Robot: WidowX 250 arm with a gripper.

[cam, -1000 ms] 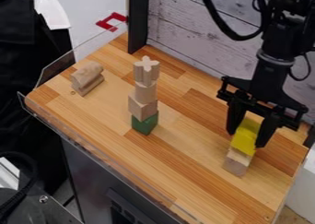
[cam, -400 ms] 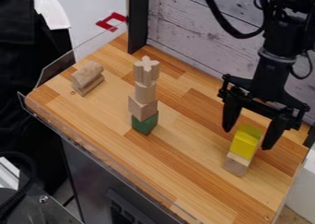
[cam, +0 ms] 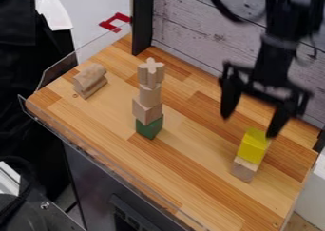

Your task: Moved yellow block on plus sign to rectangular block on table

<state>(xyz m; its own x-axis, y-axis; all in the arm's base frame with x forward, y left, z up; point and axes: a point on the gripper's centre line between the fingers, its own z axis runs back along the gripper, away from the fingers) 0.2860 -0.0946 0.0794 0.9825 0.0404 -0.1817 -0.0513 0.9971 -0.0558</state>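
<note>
Placement of the yellow block [cam: 253,145] appeared complete. The block sat on the small rectangular block of natural wood [cam: 243,169], which stood on the wooden worktop [cam: 190,178] at the robot arm's side. The two were in contact, and the stack looked stable. The black two-finger gripper [cam: 249,127] was above the stack; its fingers [cam: 280,120] were spread apart, released, and grasped nothing. The plus-shaped wooden block [cam: 151,72] formed the top of a separate tower, above a rounded wooden block [cam: 150,95], an angular wooden block [cam: 147,111] and a green block [cam: 149,127] at the base. The only step judged to remain was retraction, with one fingertip kept from knocking the yellow block.
</note>
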